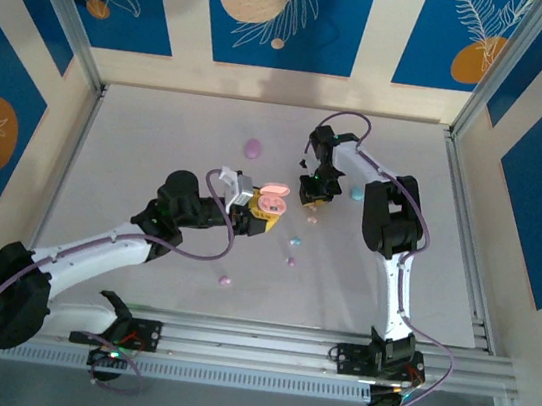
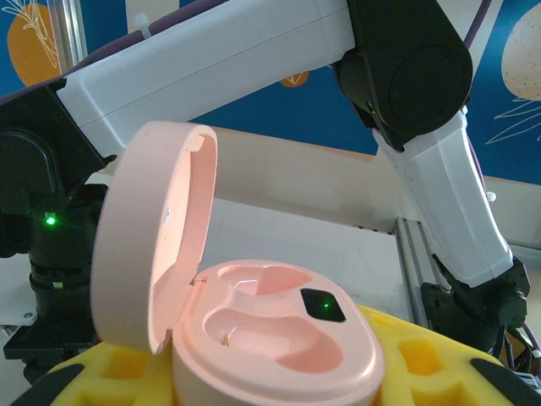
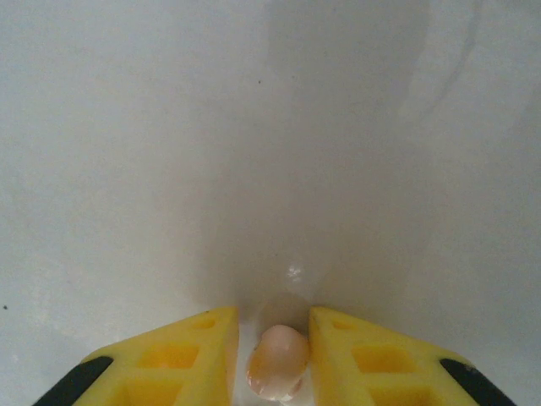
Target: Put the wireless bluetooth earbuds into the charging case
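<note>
Currently, pink earbud (image 3: 277, 365) is between the open fingers of R hand (image 3: 273, 326), lower centre of frame; open pink case (image 2: 270, 338) is clamped by L hand (image 1: 257, 213), mid-frame.

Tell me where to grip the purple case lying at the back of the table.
Probably across the narrow middle of the purple case, coming straight down from above. It lies flat as a low oval on the table, apart from the other things, so fingers can drop beside both long sides. Its rounded ends would likely slip.
</note>
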Available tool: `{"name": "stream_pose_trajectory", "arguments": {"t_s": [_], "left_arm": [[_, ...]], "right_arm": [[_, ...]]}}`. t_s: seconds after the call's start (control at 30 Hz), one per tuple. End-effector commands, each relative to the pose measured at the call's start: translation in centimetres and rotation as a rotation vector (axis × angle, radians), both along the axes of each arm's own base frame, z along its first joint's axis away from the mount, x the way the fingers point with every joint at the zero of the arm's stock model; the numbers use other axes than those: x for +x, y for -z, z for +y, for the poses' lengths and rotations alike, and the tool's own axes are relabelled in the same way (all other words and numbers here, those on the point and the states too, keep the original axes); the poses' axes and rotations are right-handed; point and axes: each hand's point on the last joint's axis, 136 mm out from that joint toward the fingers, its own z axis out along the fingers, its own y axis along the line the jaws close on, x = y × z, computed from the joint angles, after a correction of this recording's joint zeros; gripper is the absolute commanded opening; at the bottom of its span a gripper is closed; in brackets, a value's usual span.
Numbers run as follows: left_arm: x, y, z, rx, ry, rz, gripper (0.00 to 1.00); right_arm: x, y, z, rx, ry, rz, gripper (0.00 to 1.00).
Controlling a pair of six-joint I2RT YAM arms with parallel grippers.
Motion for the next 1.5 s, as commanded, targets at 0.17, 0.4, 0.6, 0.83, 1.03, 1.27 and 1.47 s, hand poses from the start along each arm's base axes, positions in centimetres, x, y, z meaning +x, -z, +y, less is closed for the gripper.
{"name": "stream_pose_trajectory", "arguments": {"t_s": [0.17, 0.4, 0.6, 0.83, 1.03, 1.27, 1.47], "left_arm": [[-0.3, -0.7, -0.2, -0.023, 0.013, -0.009, 0.25], [-0.2, -0.6, -0.3, -0.02, 0.01, -0.009, 0.25], [-0.2, -0.8, -0.4, -0.029, 0.016, -0.004, 0.25], [-0.3, -0.7, -0.2, -0.032, 0.013, -0.006, 0.26], [-0.3, -0.8, -0.3, -0.034, 0.014, -0.006, 0.25], [-0.3, -0.8, -0.2, -0.035, 0.013, -0.007, 0.26], [-0.3, -0.8, -0.3, -0.038, 0.016, -0.004, 0.26]], "right_arm": [[-1.3, 0.0, -0.3, -0.038, 0.005, 0.049, 0.26], [-1.3, -1.0, -0.3, -0.04, 0.008, 0.034, 0.3], [-1.2, -0.7, -0.3, -0.04, 0.006, 0.033, 0.3], [-1.6, -0.6, -0.5, -0.056, 0.01, 0.046, 0.32], [-1.4, -1.3, -0.8, -0.065, 0.018, 0.019, 0.29], [-1.5, -1.5, -0.9, -0.072, 0.019, 0.021, 0.29], [-1.2, -1.5, -0.9, -0.064, 0.021, 0.011, 0.28]]}}
